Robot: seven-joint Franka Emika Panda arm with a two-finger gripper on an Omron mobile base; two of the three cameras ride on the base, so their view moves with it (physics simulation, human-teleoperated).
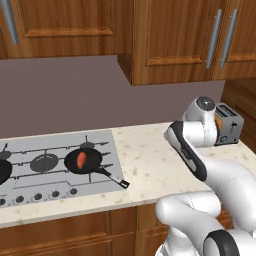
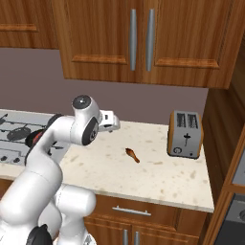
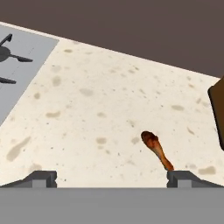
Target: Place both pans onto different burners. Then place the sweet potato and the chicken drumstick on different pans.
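The drumstick (image 3: 156,149) lies bare on the speckled bench (image 3: 96,109), just ahead of the pincer (image 3: 111,178), nearer 1 fingertip (image 3: 183,178). The pincer is spread wide, grasping nothing. Open bench surrounds it. The toaster (image 2: 184,134) stands beyond; the cooktop (image 1: 30,150) opposite carries 2 pans, 1 holding the potato (image 1: 81,159).

Orange sweet potato (image 1: 81,159), black pan (image 1: 85,161), brown drumstick (image 3: 156,149), speckled beige counter (image 3: 96,109).

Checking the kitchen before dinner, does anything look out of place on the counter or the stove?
Yes: the chicken drumstick lies bare on the speckled counter, between the cooktop and the toaster, not in a pan. The sweet potato sits in its pan on a burner. Nothing looks spilled or damaged.
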